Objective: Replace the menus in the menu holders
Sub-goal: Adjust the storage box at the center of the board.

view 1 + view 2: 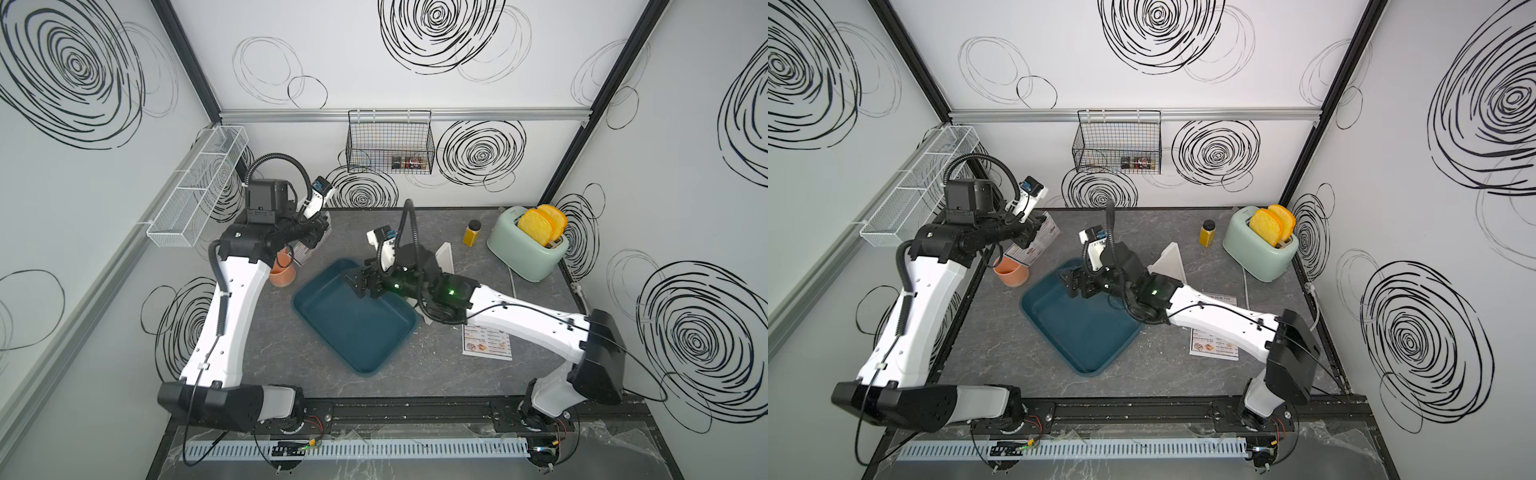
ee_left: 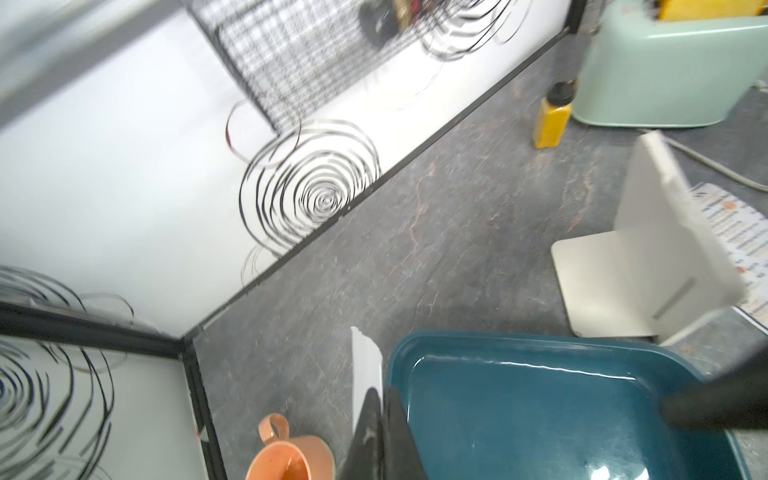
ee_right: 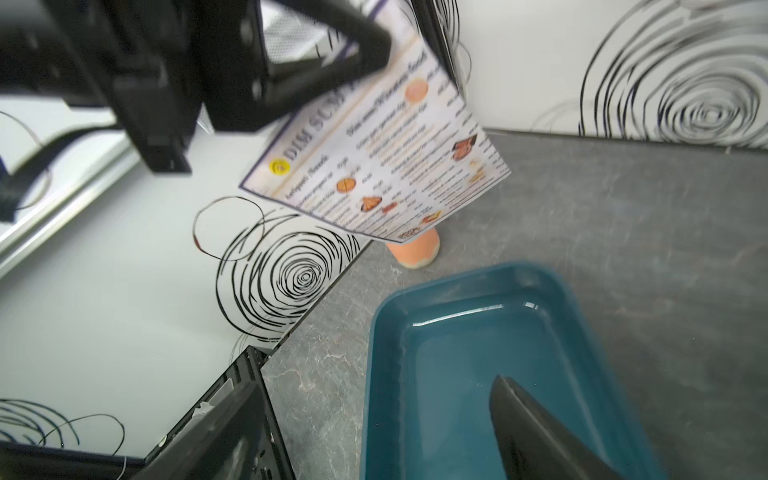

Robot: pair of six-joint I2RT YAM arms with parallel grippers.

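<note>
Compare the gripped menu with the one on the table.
The held menu is pinched in the shut left gripper, clear of the table; the loose menu rests on it. The held menu hangs tilted; the loose menu lies flat, face up. The held menu is by the orange cup; the loose menu is near the menu holder. Both are printed white sheets outside the holder.

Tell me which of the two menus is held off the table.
The menu pinched in the left end effector, hanging near the orange cup. The other menu lies flat on the table, partly under the right arm.
</note>
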